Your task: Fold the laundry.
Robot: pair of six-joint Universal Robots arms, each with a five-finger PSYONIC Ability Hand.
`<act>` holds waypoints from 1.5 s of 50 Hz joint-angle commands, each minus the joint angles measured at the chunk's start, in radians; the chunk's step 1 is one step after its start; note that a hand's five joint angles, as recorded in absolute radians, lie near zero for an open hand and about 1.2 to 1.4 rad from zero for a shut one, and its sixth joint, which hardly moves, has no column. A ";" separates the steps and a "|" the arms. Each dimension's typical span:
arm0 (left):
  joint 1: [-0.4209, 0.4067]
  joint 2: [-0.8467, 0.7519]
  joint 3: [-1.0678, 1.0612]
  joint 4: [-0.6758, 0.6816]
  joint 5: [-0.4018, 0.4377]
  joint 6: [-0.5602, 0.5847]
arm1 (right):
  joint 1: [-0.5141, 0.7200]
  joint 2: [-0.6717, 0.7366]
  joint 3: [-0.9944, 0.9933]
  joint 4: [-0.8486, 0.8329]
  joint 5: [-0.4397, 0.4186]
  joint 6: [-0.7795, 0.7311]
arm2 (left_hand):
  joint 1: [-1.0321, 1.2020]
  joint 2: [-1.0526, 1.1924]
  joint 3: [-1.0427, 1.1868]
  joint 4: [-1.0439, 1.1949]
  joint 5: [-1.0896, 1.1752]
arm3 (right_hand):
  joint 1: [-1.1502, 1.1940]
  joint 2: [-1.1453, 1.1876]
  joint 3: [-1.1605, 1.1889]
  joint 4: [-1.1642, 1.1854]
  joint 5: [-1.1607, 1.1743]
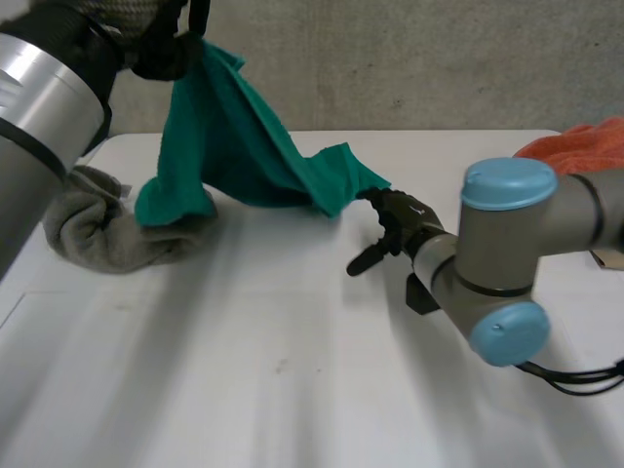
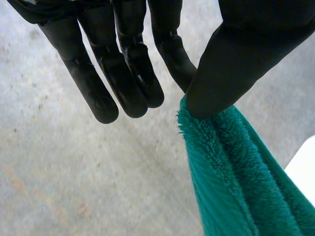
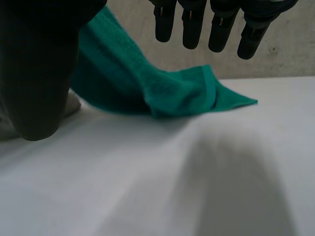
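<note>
I am holding my left hand point(image 1: 166, 54) high above the far left corner of the worktop point(image 1: 292, 370), and its thumb point(image 2: 231, 64) is clamping one edge of the green towel point(image 1: 234, 146) against a finger, while the other fingers point(image 2: 125, 73) are hanging straight and free beside it. The towel is draping down from that pinch, one end dangling near the left edge and the other lying towards the middle of the worktop, nearer the far edge. My right hand point(image 1: 395, 229) is moving low just beside that lying corner, its fingers point(image 3: 192, 24) straight and apart from the thumb, holding nothing; I cannot tell whether a fingertip is brushing the cloth. As I am judging it, the folding is only beginning: the towel is lifted but not spread flat, and no fold is showing in it. A crumpled grey cloth point(image 1: 97, 234) is lying at the left edge, partly under the hanging towel, and an orange cloth point(image 1: 585, 146) is sitting at the far right corner; both are looking unfolded, so nearly everything is waiting to be done.
</note>
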State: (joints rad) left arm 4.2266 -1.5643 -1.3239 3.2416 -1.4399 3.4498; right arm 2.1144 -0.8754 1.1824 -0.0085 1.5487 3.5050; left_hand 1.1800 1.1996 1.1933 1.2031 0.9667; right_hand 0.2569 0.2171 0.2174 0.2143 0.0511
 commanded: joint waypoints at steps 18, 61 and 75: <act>0.041 0.115 -0.096 -0.029 -0.020 -0.017 | -0.042 0.060 -0.166 -0.056 0.182 -0.257 | 0.216 0.197 0.203 0.193 0.255 | 1.139 1.179 1.179 1.182 1.171; 0.193 -0.574 0.672 0.087 -0.085 0.091 | -0.274 -0.003 -0.626 -0.223 -0.131 -0.964 | 0.216 0.197 0.203 0.193 0.255 | 1.139 1.179 1.179 1.182 1.171; 0.167 -0.427 0.283 0.256 0.003 0.054 | -0.298 -0.117 -0.270 -0.473 -0.240 -0.840 | 0.216 0.197 0.203 0.193 0.255 | 1.139 1.179 1.179 1.182 1.171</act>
State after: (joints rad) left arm 4.4074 -2.0210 -0.8297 3.4719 -1.4939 3.5035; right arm 1.8163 -0.9915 0.8088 -0.5521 1.3497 2.6359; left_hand 1.1800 1.2003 1.1937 1.2033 0.9667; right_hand 1.1301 1.1782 1.1889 1.1985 1.0275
